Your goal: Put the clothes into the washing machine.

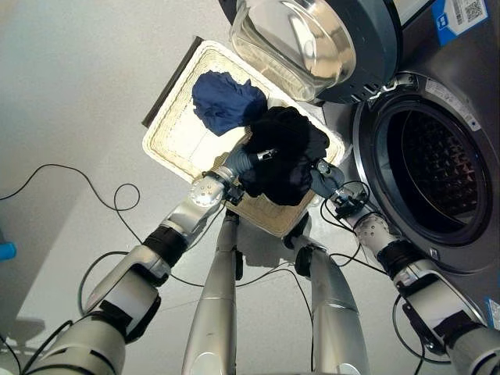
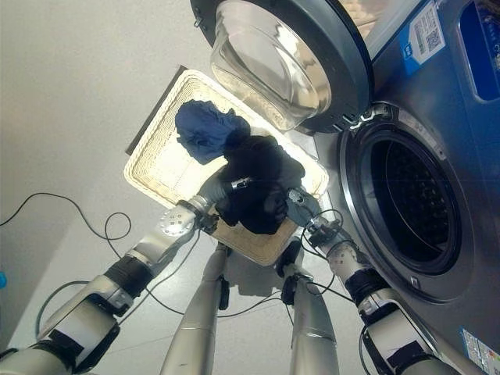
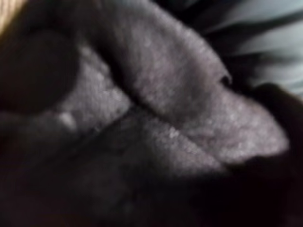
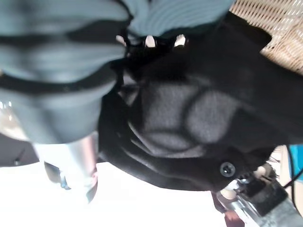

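Observation:
A black garment (image 1: 285, 156) hangs bunched between my two hands above a pale wicker basket (image 1: 176, 141) on the floor. My left hand (image 1: 244, 162) grips its left side, with a silver digit lying across the cloth. My right hand (image 1: 326, 178) is pressed into its right side, the fingers spread open at the cloth's edge. The right wrist view has that hand's ribbed cover (image 4: 71, 52) against the black cloth (image 4: 199, 118). Dark fuzzy fabric (image 3: 165, 118) lies close in the left wrist view. A blue garment (image 1: 226, 100) lies crumpled in the basket's far half.
The washing machine's round drum opening (image 1: 430, 172) faces in from the right, just beyond my right arm. Its glass door (image 1: 312, 39) is swung open above the basket's far corner. Grey floor lies to the left of the basket.

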